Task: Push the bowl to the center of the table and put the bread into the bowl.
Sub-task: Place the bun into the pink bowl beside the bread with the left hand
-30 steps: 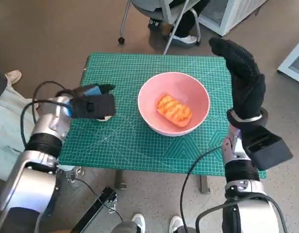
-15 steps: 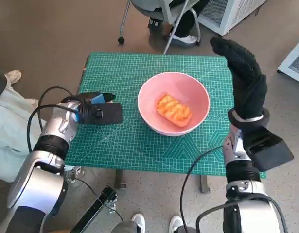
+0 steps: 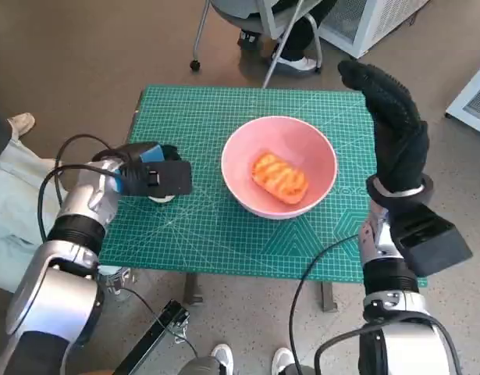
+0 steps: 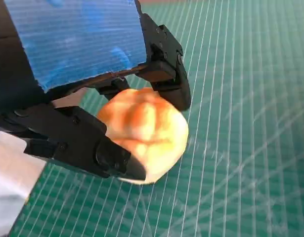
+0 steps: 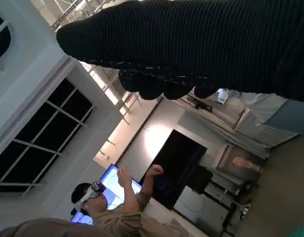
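A pink bowl [image 3: 238,176] stands near the middle of the green cutting mat [image 3: 200,117], and an orange bread roll [image 3: 279,177] lies inside it. My left hand [image 3: 158,178] is low over the mat to the left of the bowl. In the left wrist view its black fingers [image 4: 156,74] grip a second, pale golden bread roll [image 4: 149,131] from both sides. In the head view only a pale sliver of this roll [image 3: 161,197] shows under the hand. My gloved right hand [image 3: 392,125] is raised at the table's right edge beside the bowl, fingers stretched out, holding nothing.
A chair [image 3: 255,19] with a seated person's legs is behind the table's far edge. A white cabinet [image 3: 364,19] stands at the far right. Shoes [image 3: 224,359] show on the floor at the near side. The right wrist view shows a person [image 5: 107,207] wearing a headset.
My open left hand has swung slightly toward the bowl, then eased back a little and closed on the roll. The bowl, the roll inside it and my right hand have stayed put.
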Robot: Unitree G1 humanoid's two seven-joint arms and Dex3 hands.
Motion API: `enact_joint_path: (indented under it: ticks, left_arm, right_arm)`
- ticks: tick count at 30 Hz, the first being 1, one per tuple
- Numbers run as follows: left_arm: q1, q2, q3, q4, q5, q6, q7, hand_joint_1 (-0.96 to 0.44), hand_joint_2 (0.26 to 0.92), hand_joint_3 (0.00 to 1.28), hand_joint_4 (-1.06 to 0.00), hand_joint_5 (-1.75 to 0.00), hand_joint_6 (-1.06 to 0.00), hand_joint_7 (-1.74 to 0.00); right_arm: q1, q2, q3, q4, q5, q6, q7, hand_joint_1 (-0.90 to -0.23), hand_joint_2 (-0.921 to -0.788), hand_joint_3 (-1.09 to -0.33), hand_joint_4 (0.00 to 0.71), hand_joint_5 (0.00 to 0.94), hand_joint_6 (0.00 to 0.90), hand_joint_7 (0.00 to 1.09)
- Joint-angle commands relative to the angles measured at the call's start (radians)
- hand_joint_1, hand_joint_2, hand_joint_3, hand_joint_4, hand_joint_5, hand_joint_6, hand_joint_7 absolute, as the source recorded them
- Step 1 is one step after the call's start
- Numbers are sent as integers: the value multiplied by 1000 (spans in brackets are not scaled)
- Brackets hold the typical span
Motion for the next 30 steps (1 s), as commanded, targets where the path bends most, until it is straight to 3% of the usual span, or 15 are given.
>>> enact_joint_path:
  ticks: [1,11,17,21,23,25,27,30]
  left_arm:
    - [-58,29,46,-101,-39,-50,26,1,920,65,-675,-1162,-642,-1172]
    - [-22,33,138,-410,-116,-121,33,1,920,66,-652,-1160,-663,-1177]
    - [31,-17,159,-608,-153,-132,43,2,920,65,-653,-1171,-664,-1167]
    - [50,-58,156,-639,-182,-164,30,2,920,63,-650,-1173,-674,-1156]
    - [55,-78,155,-624,-213,-181,1,2,920,95,-592,-1211,-656,-1192]
    - [55,-95,151,-603,-243,-187,-48,1,921,173,-498,-1302,-573,-1279]
    - [57,-107,143,-592,-268,-179,-107,-1,886,171,-432,-842,-453,-898]
    - [59,-117,132,-582,-291,-164,-187,-40,882,111,-357,-361,-337,-583]
  right_arm:
    - [19,5,6,1,-4,14,0,-571,-921,-708,318,1,28,821]
    - [23,12,9,-8,10,24,10,-583,-921,-705,319,1,25,828]
    - [29,15,10,-21,18,31,15,-582,-921,-704,321,2,24,830]
    - [31,14,10,-25,18,33,15,-581,-921,-704,322,3,24,830]
    - [34,12,10,-28,18,34,14,-581,-921,-704,323,3,25,829]
    - [35,11,9,-28,17,34,14,-582,-921,-703,323,3,25,829]
    - [38,9,8,-31,15,31,13,-582,-921,-703,323,3,26,829]
    - [41,4,7,-32,13,28,12,-583,-921,-702,324,3,26,828]
